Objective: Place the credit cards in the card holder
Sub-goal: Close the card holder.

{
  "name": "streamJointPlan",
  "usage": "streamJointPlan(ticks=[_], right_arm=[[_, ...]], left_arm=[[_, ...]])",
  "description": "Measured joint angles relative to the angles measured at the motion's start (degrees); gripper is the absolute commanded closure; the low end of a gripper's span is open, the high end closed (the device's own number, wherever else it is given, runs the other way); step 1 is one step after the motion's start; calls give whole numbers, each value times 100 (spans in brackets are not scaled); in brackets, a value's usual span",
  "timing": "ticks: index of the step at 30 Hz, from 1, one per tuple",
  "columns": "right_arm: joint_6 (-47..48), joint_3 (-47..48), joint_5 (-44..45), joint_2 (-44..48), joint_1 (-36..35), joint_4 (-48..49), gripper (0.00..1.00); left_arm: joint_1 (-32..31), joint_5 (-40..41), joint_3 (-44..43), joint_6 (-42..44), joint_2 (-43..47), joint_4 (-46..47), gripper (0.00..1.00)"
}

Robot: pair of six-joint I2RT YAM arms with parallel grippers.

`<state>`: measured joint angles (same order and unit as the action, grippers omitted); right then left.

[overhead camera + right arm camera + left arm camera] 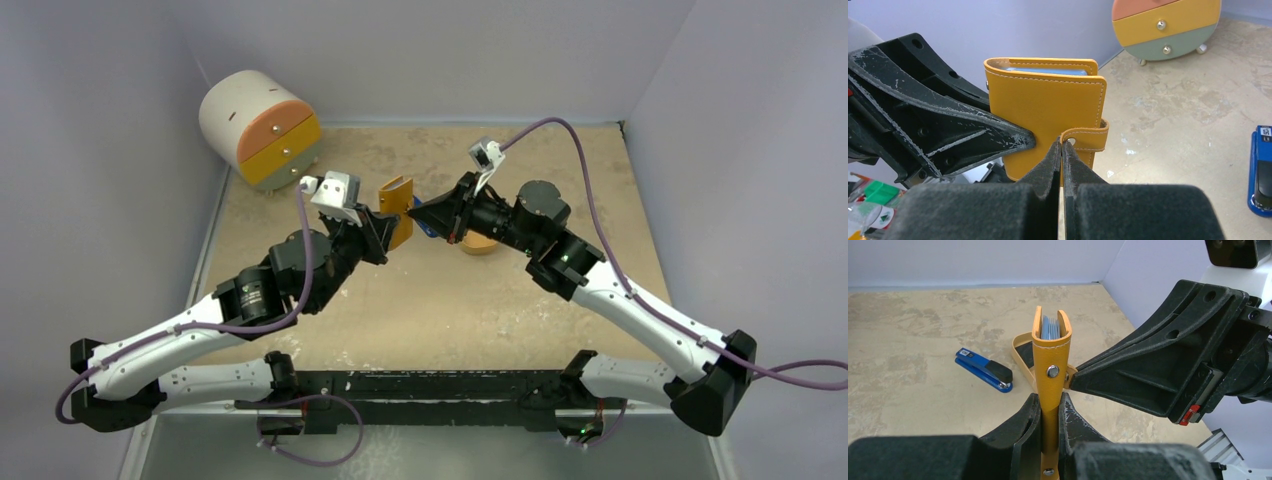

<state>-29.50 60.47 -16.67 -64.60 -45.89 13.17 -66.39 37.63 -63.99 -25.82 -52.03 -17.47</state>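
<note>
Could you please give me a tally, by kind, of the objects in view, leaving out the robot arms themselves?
card holder: 1
stapler: 1
oval tray: 1
dark card lying in the tray: 1
round drawer cabinet: 1
Total: 5
The sheets tucked inside the card holder are too closely packed to count.
</note>
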Motion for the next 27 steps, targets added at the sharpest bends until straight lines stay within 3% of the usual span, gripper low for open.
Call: streamJointPlan(ticks=[27], right_arm=[[175, 404, -92, -254, 26, -437, 100]], left_arm=[[37, 94, -116, 105, -101, -61, 100]])
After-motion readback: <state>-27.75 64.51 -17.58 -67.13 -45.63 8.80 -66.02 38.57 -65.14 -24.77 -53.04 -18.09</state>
